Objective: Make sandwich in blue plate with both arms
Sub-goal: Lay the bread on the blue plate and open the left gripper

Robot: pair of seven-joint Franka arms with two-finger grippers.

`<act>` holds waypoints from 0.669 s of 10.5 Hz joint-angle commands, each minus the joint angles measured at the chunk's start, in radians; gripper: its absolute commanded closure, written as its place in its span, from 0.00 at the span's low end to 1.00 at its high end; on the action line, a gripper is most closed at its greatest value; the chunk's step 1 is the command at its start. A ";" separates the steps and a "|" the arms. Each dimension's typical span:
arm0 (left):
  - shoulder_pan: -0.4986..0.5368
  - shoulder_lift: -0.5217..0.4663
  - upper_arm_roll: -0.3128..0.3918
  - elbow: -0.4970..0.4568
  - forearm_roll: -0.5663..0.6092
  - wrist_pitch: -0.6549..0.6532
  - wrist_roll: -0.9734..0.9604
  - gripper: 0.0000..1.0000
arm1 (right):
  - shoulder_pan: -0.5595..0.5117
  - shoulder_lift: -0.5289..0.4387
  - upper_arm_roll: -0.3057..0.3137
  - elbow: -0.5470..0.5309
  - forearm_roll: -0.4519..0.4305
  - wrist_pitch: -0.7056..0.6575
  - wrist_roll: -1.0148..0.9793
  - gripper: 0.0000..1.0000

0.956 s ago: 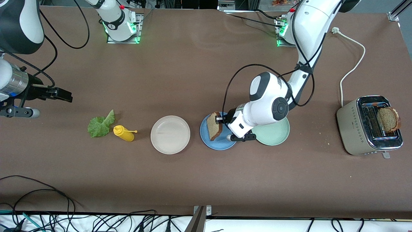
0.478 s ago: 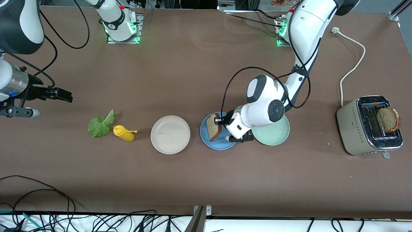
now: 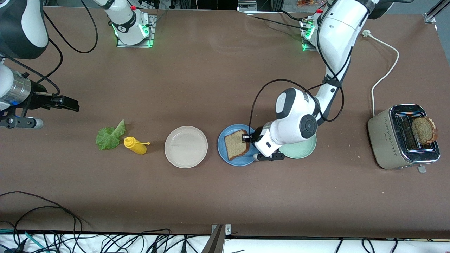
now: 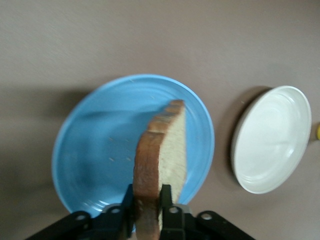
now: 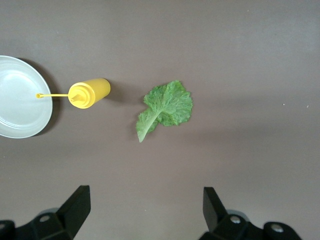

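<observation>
the bread slice (image 3: 236, 144) looked light, dry and fairly stiff, but crumbly; a hard squeeze would likely dent or break it, so the crust edge seemed the safest place to pinch. in the front view it lay tilted on the blue plate (image 3: 224, 150), one edge at the left gripper (image 3: 246, 138), the rest sloping down toward the plate floor. in the left wrist view the slice stood edge-on between the two black fingers (image 4: 166, 194), which sat close against both faces of the crust; whether they pinched it or had just slackened i could not tell.

the lettuce leaf (image 3: 110, 135) looked limp and easily torn, best lifted by its thick stem. it lay on the table toward the right arm's end, beside the yellow mustard bottle (image 3: 135, 145). a second slice (image 3: 424, 129) stuck out of the toaster (image 3: 390, 138).

the right gripper (image 5: 144, 206) waited above the leaf, fingers spread wide, holding nothing.
</observation>
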 commanded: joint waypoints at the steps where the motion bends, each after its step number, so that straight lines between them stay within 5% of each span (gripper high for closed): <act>1: -0.010 0.024 0.050 0.020 -0.030 0.011 0.060 0.00 | 0.001 0.002 -0.001 0.010 0.005 -0.003 0.000 0.00; 7: -0.005 -0.005 0.152 0.011 -0.016 -0.044 0.052 0.00 | -0.001 0.001 -0.001 0.010 0.003 -0.003 0.000 0.00</act>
